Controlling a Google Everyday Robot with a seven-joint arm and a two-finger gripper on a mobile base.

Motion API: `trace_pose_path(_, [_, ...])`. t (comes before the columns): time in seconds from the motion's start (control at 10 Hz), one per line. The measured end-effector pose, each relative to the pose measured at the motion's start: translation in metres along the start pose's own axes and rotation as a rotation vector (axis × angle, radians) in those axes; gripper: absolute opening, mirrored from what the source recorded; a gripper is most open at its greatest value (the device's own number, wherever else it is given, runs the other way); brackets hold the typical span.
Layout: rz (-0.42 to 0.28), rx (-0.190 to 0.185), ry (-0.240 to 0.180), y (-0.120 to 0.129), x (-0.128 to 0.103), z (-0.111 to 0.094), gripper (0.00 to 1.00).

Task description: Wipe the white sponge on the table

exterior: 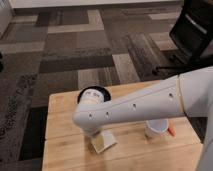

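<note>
The white sponge [104, 142] lies flat on the light wooden table [60, 125], near the front left. My white arm reaches in from the right and bends down over it. My gripper [98, 133] is at the arm's lower end, at the sponge's back edge in the image and mostly hidden by the arm. I cannot tell whether it touches the sponge.
A dark bowl [95, 93] sits at the table's back edge, behind the arm. A white cup [157, 130] stands to the right, with a small orange object [172, 130] beside it. Carpet lies beyond the table, and a black chair [195, 30] stands at the top right.
</note>
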Motion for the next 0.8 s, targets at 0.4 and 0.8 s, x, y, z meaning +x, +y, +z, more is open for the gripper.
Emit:
trace_pose_path(0.4, [-0.068,-0.010,-0.006,0.007,0.005,0.017,0.80])
trace_pose_path(0.8, [-0.078,-0.040,-0.008,0.015,0.015,0.029,0.80])
